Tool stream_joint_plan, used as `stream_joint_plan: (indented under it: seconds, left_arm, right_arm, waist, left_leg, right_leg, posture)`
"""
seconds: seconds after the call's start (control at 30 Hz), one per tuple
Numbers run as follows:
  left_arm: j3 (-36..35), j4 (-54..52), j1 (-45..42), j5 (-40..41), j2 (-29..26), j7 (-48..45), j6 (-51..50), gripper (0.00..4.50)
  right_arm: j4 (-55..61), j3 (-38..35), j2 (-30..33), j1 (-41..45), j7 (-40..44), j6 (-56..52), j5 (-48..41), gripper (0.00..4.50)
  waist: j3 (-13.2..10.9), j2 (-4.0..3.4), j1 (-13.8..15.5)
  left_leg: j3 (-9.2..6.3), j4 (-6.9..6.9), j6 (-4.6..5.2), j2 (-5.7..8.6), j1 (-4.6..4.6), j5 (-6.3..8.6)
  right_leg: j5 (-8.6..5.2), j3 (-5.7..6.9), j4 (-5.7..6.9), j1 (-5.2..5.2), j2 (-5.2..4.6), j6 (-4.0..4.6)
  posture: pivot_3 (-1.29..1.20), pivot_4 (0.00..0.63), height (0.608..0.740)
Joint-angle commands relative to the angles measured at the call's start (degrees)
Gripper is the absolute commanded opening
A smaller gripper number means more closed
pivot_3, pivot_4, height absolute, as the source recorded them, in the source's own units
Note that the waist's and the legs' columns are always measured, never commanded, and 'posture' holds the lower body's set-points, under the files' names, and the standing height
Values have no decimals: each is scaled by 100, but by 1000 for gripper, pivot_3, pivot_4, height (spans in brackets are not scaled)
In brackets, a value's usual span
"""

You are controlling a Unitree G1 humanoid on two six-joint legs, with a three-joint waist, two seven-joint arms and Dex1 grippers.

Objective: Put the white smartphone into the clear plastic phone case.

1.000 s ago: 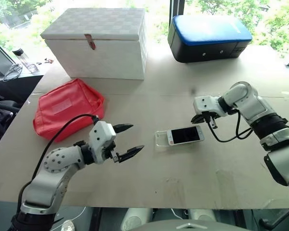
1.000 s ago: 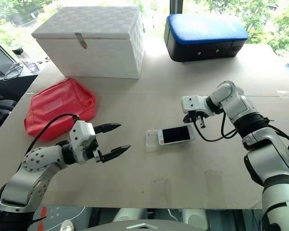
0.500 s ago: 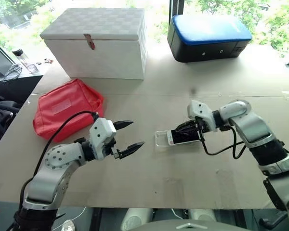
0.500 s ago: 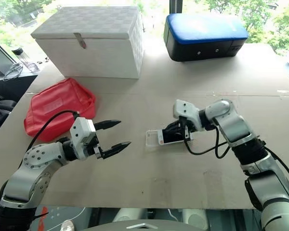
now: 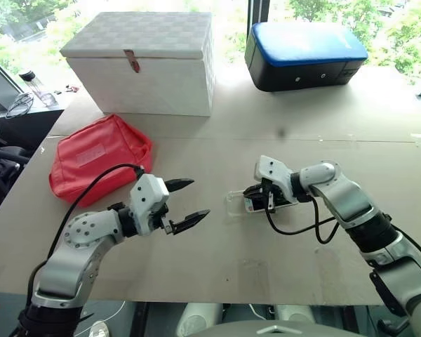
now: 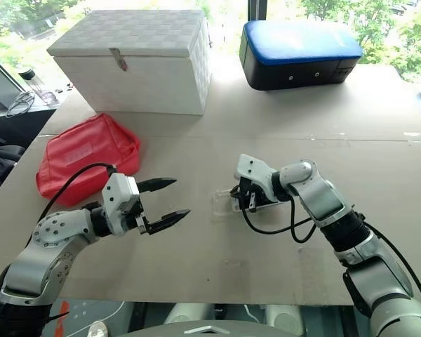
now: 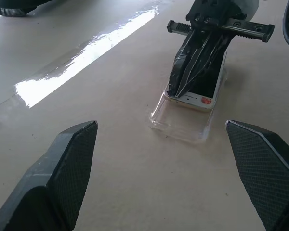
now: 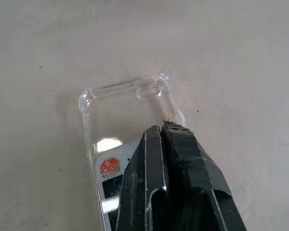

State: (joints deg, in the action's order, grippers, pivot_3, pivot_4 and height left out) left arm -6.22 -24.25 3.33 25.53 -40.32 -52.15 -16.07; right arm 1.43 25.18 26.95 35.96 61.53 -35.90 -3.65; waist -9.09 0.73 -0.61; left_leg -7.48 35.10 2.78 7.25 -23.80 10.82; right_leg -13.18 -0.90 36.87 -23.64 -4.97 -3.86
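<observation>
The white smartphone (image 7: 198,99) lies flat on the table, its end with a red sticker resting inside the clear plastic phone case (image 8: 125,103). The case's open half sticks out past the phone (image 5: 234,201). My right gripper (image 8: 164,127) is shut, and its taped black fingertips rest on the phone's screen near the sticker end, right at the case's side rim. It grips nothing. My left gripper (image 5: 195,199) hangs open a hand's width to the left of the case, pointing at it, with nothing between its fingers (image 7: 62,168).
A white lidded box (image 5: 140,63) stands at the back left. A blue-topped black case (image 5: 305,56) is at the back right. A red pouch (image 5: 98,158) lies behind my left arm. The table's front edge (image 5: 217,300) runs close below both arms.
My right gripper has swung left from beside the phone's far end onto its screen, ending at the end that sits in the case. The left arm has stayed still.
</observation>
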Motion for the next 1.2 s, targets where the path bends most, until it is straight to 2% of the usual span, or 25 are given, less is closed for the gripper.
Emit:
stream_joint_plan:
  seconds: [0.03,0.23,0.37,0.47,0.6,0.7,0.73,0.77,0.87,0.9,0.93,1.0,1.03,1.2]
  left_arm:
    - [-122,-208,27,66,-40,3,42,4361]
    - [-39,-84,6,-31,5,-19,171,4361]
    - [62,132,-87,98,-25,-260,64,4361]
    - [78,314,-181,329,-93,-599,-92,4431]
    - [252,688,-313,0,0,-691,262,4431]
    - [484,920,-429,-121,17,-840,329,4431]
    - [566,978,-474,-148,26,-889,324,3918]
    - [678,1067,-548,-217,41,-942,360,3624]
    - [1002,1449,-852,-574,137,-954,555,2157]
    - [1088,1600,-979,-685,200,-921,627,1593]
    - [1159,1733,-1095,-766,257,-910,662,814]
    - [1285,1908,-1268,-875,328,-907,680,219]
    - [1369,2022,-1376,-965,374,-882,669,34]
    - [1658,2524,-1723,-1264,556,-924,831,34]
  right_arm:
    - [-150,428,194,-94,199,-194,176,72]
    - [-323,352,104,-157,-102,-19,225,72]
    - [297,-553,-71,-331,-246,238,-442,72]
    - [1048,-1060,127,-509,-341,-91,-792,25]
    - [2124,-1662,565,-859,-495,-715,-1242,25]
    - [2622,-1909,1026,-1187,-714,-945,-1191,25]
    - [2726,-1950,1170,-1291,-782,-990,-1154,0]
    - [2817,-1971,1337,-1412,-859,-1030,-1080,0]
    - [3006,-1998,1812,-1782,-1068,-1050,-865,0]
    - [3053,-2025,1932,-1888,-1131,-1054,-829,0]
    - [3090,-2058,2010,-1960,-1187,-1067,-817,0]
    - [3123,-2117,2128,-2066,-1257,-1071,-788,0]
    - [3093,-2098,2231,-2128,-1293,-1023,-695,0]
    - [2864,-1921,2463,-2252,-1514,-902,-367,0]
  waist:
    - [6,2,1]
    - [31,15,10]
    - [34,15,18]
    - [27,8,11]
    - [26,6,19]
    - [26,7,50]
    - [26,6,62]
    - [25,6,75]
    - [25,6,138]
    - [25,9,145]
    - [25,9,143]
    - [23,6,146]
    - [23,9,147]
    - [23,10,132]
  left_leg:
    - [1,0,0,0,3,0]
    - [-1,0,1,0,5,1]
    - [-2,0,1,0,7,1]
    - [-1,1,1,0,0,1]
    - [-4,-1,1,0,-3,1]
    - [-7,-3,2,0,-3,2]
    - [-5,-3,2,0,-3,2]
    - [-3,-3,3,0,-4,2]
    - [0,-1,3,0,-5,2]
    - [0,0,3,0,-5,2]
    - [-1,1,3,0,-5,2]
    - [1,1,3,0,-5,2]
    - [1,2,4,0,-5,1]
    - [1,3,4,0,-8,1]
  right_leg:
    - [0,0,0,2,0,0]
    - [0,1,0,5,-1,0]
    - [0,1,0,6,0,0]
    - [0,1,1,0,1,0]
    - [0,3,0,-1,0,0]
    - [-1,6,-1,-1,-2,1]
    - [-1,5,-1,-1,-4,1]
    - [-1,3,-2,0,-5,0]
    - [-3,2,-3,0,-6,3]
    - [-7,3,-3,1,-8,10]
    - [-7,4,-3,1,-8,9]
    - [-6,0,-3,0,-6,8]
    - [-4,3,-3,1,-10,3]
    - [-2,2,-6,1,-8,-2]
  posture:
    - [0,150,740]
    - [0,150,740]
    - [0,150,740]
    - [0,150,740]
    - [0,150,740]
    - [0,150,740]
    - [0,150,740]
    - [0,150,740]
    - [0,150,740]
    - [0,150,740]
    - [0,150,740]
    - [0,150,740]
    - [0,150,740]
    - [0,150,740]
